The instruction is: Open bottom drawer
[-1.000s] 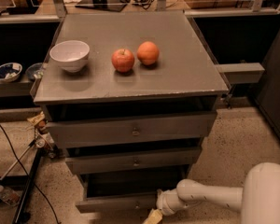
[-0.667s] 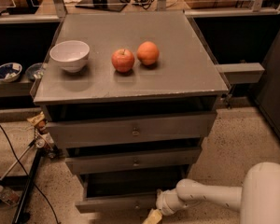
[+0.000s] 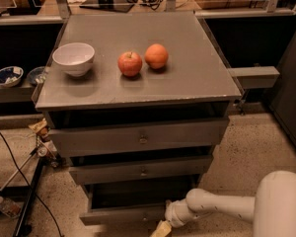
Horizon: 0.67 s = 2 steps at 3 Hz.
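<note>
- at the foot of the cabinet [image 3: 197,78], low at the edge of the view, the gripper [image 3: 160,229] is seen, set against the front of the bottom drawer [image 3: 118,215], right of its middle. is anything held?
- that cannot be told; the gripper is partly cut off by the edge, and the drawer's knob is seen just left of the gripper. the white arm [image 3: 222,205] is stretched in from the right, close above the floor [image 3: 246,152].
- and the drawer itself?
- it is the lowest of three grey fronts, under the middle drawer [image 3: 140,169] and the top drawer [image 3: 138,137]. its front is judged to stand a little forward, with a dark gap shown above it, so the task is judged begun but not finished.
- what could go wrong?
- if the hold is slight, it could be lost in the pull and the drawer left part open. if the pull is made off the drawer's line, the drawer could be jammed on its runners. by a hard tug the cabinet might be shaken, and the apple [image 3: 130,63] and the orange [image 3: 156,56], just beside each other on its top, could be set rolling.
- what is held in the containers?
- the white bowl [image 3: 73,58], apart to the left of the apple, is seen empty. inside the bottom drawer nothing can be made out; only darkness is shown.
</note>
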{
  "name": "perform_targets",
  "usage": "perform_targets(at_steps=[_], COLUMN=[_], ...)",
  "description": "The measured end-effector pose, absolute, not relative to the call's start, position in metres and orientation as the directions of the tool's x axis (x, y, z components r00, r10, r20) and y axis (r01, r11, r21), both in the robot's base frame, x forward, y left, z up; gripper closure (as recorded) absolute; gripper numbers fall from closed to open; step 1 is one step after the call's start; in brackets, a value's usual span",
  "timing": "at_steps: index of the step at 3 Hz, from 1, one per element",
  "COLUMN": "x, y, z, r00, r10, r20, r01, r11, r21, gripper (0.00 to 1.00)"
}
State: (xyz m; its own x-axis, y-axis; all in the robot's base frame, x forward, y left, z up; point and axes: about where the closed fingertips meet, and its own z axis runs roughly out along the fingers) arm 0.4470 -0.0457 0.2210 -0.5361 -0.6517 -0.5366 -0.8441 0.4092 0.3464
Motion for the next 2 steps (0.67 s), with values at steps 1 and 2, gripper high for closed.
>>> perform_targets(at_steps=[1,2], x=[0.4477,0.446], y=[-0.0451,-0.045], z=[0.2213,0.2229], r00=[-0.536,-0.538], r10=[-0.652,-0.649], r20=[-0.537,-0.538], r01=[-0.844,-0.843], r11=[0.409,0.406], r21=[0.346,0.353], gripper=[0.0,0.0])
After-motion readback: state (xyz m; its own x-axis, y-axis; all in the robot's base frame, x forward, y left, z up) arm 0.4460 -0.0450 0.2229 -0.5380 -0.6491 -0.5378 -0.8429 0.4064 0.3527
